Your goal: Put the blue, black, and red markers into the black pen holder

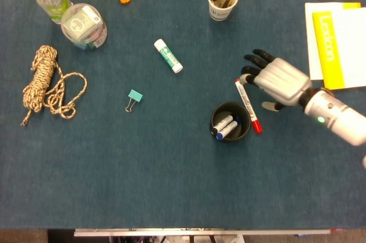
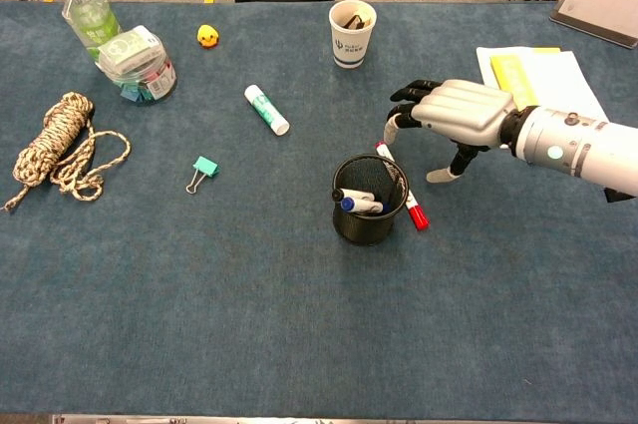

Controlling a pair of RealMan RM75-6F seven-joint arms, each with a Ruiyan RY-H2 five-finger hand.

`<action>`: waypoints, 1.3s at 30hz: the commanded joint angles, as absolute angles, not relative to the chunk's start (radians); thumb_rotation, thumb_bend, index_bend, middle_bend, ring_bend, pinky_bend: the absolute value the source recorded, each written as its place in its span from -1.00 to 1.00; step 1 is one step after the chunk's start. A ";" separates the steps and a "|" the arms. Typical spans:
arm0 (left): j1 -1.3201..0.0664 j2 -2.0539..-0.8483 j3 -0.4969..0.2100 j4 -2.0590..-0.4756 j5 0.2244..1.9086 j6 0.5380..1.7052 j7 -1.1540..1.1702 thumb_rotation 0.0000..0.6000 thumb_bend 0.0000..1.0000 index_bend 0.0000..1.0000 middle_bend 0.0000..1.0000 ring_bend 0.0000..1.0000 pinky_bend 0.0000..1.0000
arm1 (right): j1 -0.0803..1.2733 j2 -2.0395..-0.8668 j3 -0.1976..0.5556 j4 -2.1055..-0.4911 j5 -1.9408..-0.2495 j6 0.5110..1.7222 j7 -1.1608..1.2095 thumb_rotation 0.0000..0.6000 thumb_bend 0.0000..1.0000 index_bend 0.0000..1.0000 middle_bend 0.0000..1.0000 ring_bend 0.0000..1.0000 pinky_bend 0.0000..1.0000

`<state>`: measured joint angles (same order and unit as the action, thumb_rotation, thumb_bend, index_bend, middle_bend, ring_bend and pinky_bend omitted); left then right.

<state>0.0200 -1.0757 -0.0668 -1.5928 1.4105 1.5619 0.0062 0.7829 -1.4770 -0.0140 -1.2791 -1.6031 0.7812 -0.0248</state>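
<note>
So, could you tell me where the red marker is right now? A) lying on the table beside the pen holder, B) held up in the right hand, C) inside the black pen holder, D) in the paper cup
A: the red marker lies flat on the table against the right side of the black pen holder, with the right hand just above its far end and not holding it.

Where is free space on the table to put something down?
The widest bare cloth is the near strip, below the black pen holder and binder clip. Another patch lies between the glue stick and paper cup. It is crowded where the right hand reaches the red marker.
</note>
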 commanded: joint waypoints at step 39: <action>0.017 -1.085 -0.072 -1.572 1.405 1.545 -0.006 1.00 -0.06 -0.47 -0.38 -0.44 -0.74 | 0.780 -1.522 -0.056 -1.194 -1.590 0.823 -0.049 1.00 -0.43 -0.16 -0.47 -0.92 -1.00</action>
